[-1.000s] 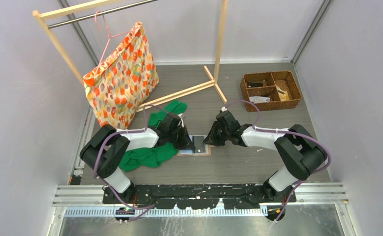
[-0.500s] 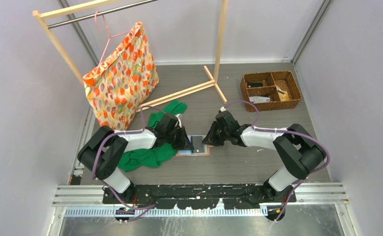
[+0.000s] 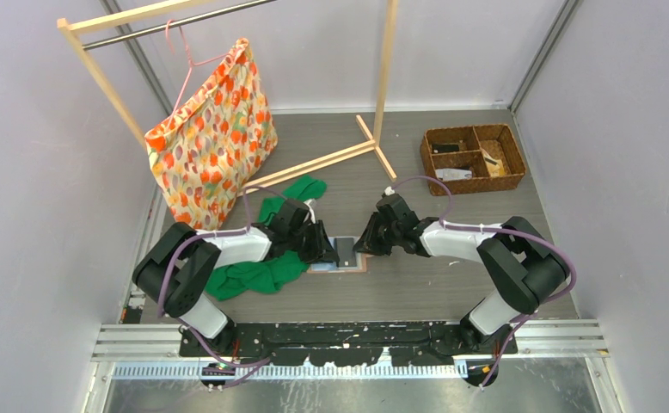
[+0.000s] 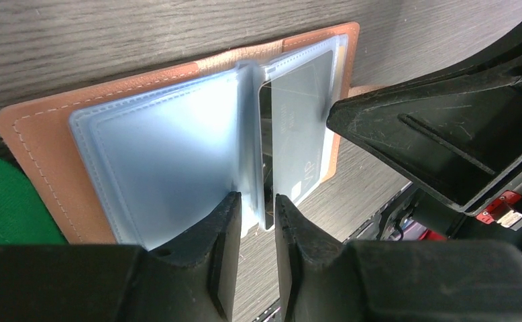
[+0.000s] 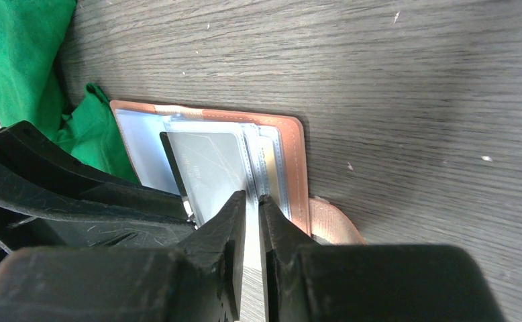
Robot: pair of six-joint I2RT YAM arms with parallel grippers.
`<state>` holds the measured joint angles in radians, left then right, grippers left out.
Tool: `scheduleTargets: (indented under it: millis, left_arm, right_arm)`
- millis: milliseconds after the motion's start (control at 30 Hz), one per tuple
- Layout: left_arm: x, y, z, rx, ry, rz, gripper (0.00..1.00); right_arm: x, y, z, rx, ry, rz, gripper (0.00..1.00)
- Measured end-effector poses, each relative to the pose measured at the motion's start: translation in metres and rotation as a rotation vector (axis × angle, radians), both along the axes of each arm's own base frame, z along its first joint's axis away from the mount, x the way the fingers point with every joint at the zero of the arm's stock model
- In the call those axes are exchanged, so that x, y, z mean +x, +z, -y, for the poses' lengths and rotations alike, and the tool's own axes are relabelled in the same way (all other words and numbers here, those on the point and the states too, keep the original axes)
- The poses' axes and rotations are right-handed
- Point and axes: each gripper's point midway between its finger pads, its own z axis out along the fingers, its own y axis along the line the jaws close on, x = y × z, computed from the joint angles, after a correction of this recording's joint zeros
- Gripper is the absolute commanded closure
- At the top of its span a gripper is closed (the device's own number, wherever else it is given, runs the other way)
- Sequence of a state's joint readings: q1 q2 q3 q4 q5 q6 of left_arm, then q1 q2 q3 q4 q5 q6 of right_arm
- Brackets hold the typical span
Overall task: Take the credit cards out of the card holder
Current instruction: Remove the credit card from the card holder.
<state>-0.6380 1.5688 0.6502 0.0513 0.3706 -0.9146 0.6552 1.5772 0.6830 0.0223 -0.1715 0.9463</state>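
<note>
Two grippers, room: the left gripper (image 3: 324,245) and right gripper (image 3: 367,243) face each other tip to tip over the middle of the counter (image 3: 417,284). Bare wood lies toward the near edge and the right edge.
Crowded sides: a green cloth (image 3: 258,274) lies just beside the holder toward the left edge. A patterned bag (image 3: 211,138) on a wooden rack (image 3: 348,155) fills the far-left corner. A wicker basket (image 3: 473,159) sits in the far-right corner, well apart.
Card holder place: the card holder (image 3: 346,255) lies between the two grippers, midway between the left and right edges and nearer the near edge.
Left gripper: the fingers stand narrowly apart astride an upright clear sleeve (image 4: 248,134). I cannot tell whether they press it.
Right gripper: the fingers are almost together, clamped on a pale sleeve edge (image 5: 253,168) beside a grey card (image 5: 208,168).
Holder lie: it is open flat with its pale blue inside up. The long axis runs left to right, along the near edge.
Snap tab: the snap tab (image 5: 332,225) sticks out past the holder's edge beside the right gripper.
</note>
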Motion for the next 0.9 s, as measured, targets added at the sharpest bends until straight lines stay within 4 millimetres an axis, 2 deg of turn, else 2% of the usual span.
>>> scheduleTargets:
  millis: [500,733,900]
  left_arm:
    - [0.0058,-0.0013,0.0001,-0.028,0.05,-0.011,0.9]
    - [0.0073,-0.0029,0.0052,-0.059,0.052,-0.027,0.85]
    - [0.0081,-0.0029,0.0059,-0.071,0.053,-0.029,0.99]
  right_arm:
    - [0.0,-0.0001,0.0,-0.001,0.0,0.0,0.82]
    - [0.0,-0.0001,0.0001,-0.001,0.0,-0.001,0.82]
    - [0.0,-0.0001,0.0001,-0.001,0.0,-0.001,0.82]
